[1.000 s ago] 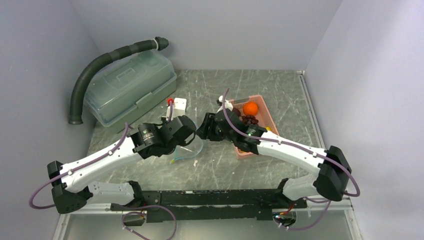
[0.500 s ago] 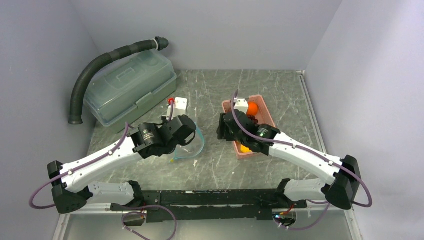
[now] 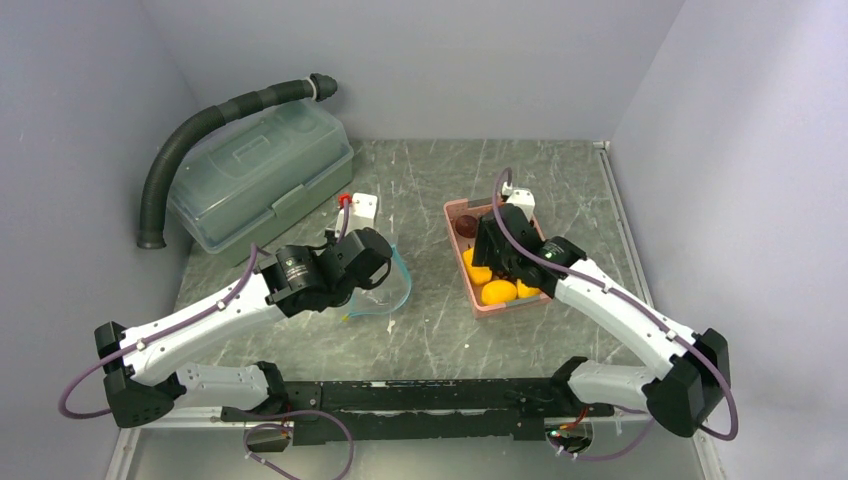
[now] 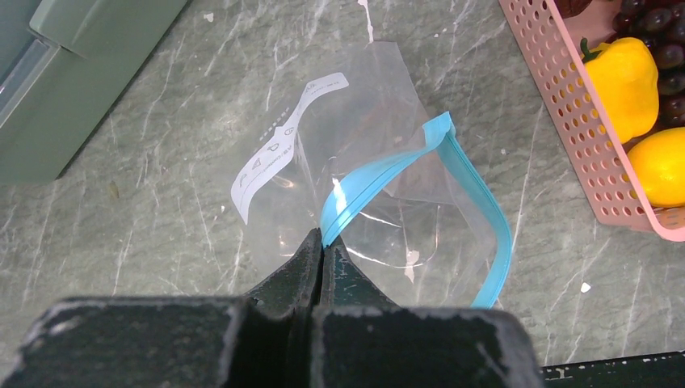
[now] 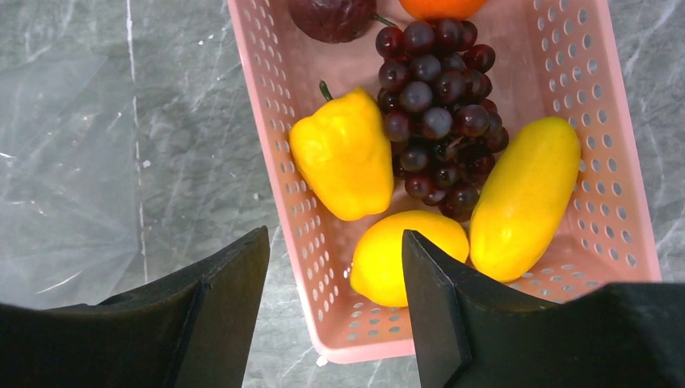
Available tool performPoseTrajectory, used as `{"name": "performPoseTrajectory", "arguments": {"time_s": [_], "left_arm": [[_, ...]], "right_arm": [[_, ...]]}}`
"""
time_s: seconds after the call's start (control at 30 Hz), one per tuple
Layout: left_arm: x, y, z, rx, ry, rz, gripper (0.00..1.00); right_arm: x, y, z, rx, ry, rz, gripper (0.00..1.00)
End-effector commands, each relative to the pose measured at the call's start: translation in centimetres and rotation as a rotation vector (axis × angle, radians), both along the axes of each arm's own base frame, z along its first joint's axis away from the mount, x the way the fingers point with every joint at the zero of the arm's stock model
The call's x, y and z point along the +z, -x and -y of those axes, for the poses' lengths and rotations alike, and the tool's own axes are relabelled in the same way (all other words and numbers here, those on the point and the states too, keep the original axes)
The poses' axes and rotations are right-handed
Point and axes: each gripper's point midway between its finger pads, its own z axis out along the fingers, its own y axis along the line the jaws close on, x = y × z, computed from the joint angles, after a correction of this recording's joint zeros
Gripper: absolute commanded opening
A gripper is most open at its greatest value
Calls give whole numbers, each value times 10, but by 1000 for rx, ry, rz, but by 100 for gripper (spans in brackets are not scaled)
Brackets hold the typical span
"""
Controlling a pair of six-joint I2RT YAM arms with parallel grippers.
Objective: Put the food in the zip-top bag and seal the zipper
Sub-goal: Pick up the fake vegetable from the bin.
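Observation:
The clear zip-top bag [image 4: 355, 162] lies on the table with its mouth held open. My left gripper [image 4: 323, 242] is shut on the teal zipper [image 4: 380, 171], pinching one end; it also shows in the top view [image 3: 383, 283]. My right gripper [image 5: 334, 234] is open and empty, hovering over the near left edge of the pink basket [image 5: 266, 105]. The basket holds three yellow pieces [image 5: 343, 153], the grape bunch [image 5: 436, 113], the dark reddish round fruit [image 5: 331, 16] and the orange [image 5: 440, 6]. From above, the right gripper [image 3: 492, 255] hides the grapes and the orange.
The green-grey lidded box [image 3: 260, 175] stands at the back left with a black hose [image 3: 200, 125] over it. The small white piece with a red cap [image 3: 358, 208] is part of my left arm. Grey walls close in the table on three sides.
My right gripper has moved right, from beside the bag's mouth to over the basket. My left gripper still holds the zipper in the same place.

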Motion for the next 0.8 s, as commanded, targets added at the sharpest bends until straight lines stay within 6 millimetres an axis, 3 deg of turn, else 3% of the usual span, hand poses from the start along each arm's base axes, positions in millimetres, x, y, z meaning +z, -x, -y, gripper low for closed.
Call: {"name": "performPoseTrajectory", "arguments": {"time_s": [0.0,0.77], "left_arm": [[17,-5,5,-8,42,38,0],[16,-1,-5,1,50,27,0]], "right_arm": [[-10,-6,1,28,23,-25,65],[-67,-55,-14,63,-37,-163,65]]}}
